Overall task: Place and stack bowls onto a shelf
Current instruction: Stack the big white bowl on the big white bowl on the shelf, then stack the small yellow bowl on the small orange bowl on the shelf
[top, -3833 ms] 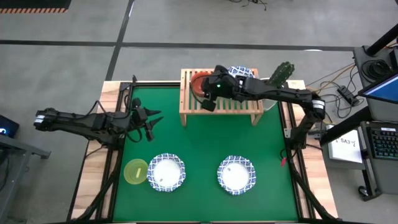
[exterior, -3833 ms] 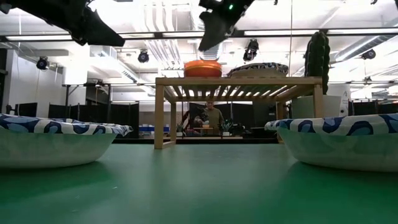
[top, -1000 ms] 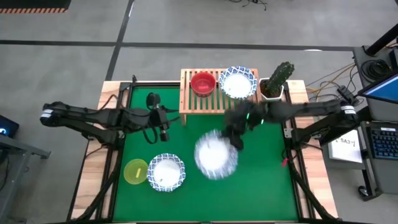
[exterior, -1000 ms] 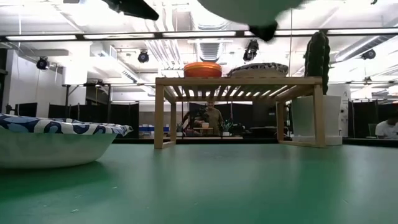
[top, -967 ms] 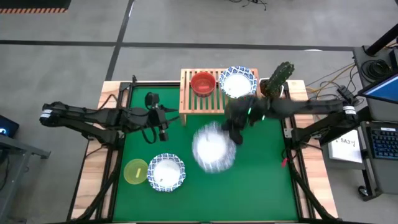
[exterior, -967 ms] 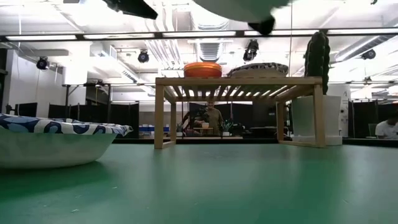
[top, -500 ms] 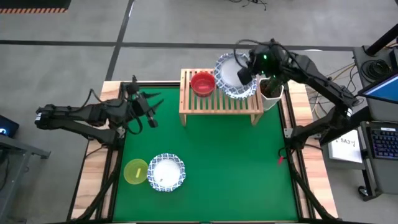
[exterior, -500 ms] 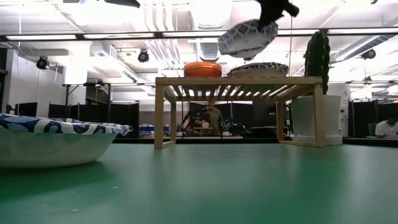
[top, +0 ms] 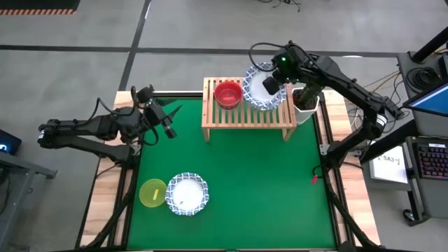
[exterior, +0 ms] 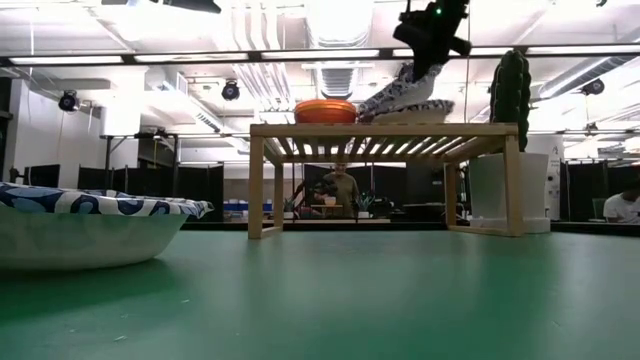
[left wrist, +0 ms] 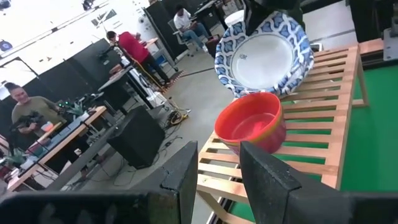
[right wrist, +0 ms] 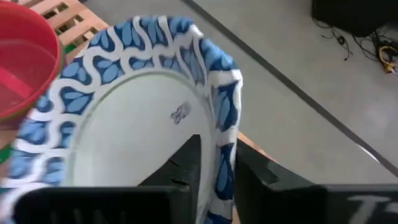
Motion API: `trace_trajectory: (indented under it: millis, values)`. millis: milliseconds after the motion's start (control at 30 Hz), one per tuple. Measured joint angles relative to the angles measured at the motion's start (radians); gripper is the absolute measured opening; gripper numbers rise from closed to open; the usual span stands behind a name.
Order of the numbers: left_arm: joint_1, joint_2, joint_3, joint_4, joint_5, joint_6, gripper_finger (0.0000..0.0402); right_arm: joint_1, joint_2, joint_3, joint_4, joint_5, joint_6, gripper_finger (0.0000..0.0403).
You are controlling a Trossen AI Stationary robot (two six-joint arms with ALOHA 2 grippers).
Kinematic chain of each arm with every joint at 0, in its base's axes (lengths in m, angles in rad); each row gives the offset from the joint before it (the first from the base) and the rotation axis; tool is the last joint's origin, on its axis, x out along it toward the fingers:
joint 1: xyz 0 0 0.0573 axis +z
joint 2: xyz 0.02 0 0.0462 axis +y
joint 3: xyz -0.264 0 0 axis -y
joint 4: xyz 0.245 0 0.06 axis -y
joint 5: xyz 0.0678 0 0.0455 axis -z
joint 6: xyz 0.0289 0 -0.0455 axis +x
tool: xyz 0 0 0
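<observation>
Right gripper [top: 271, 83] clamps the rim of a blue-rimmed white bowl [top: 262, 87], held tilted above the right end of the wooden shelf [top: 248, 117], over another patterned bowl [exterior: 425, 110] lying there. Red bowl [top: 228, 94] sits on the shelf just beside it. Left gripper [top: 170, 120] hovers fingers apart over the table's [top: 259, 182] left side. Another blue-rimmed bowl [top: 187, 193] touches a yellow bowl [top: 152, 192] at the table's front left. Cactus pot [top: 306, 97] stands right of the shelf.

Legible text — "SA3-" on the white box at the right
</observation>
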Motion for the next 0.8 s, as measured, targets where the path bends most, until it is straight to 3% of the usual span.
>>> trace_trajectory:
  millis: [233, 400, 533, 700, 800]
  values:
    - [0.000, 0.003, 0.000, -0.007, 0.000, -0.001, 0.0102, 0.000, -0.007, 0.000, -0.029, 0.005, 0.012, 0.0124]
    - [0.004, 0.024, -0.007, -0.049, 0.001, 0.000, 0.0102, 0.000, -0.015, 0.000, -0.060, 0.115, 0.011, 0.0148]
    - [0.030, 0.045, -0.011, -0.049, 0.001, 0.014, 0.0102, 0.000, -0.022, 0.000, -0.055, 0.144, -0.008, 0.0154]
    - [0.049, 0.056, -0.003, -0.064, 0.000, -0.039, 0.0102, 0.006, -0.040, 0.000, -0.080, 0.093, -0.008, 0.0155]
    - [0.044, 0.056, 0.027, -0.151, 0.002, -0.181, 0.0102, 0.045, -0.076, -0.023, -0.097, -0.004, 0.007, 0.0151]
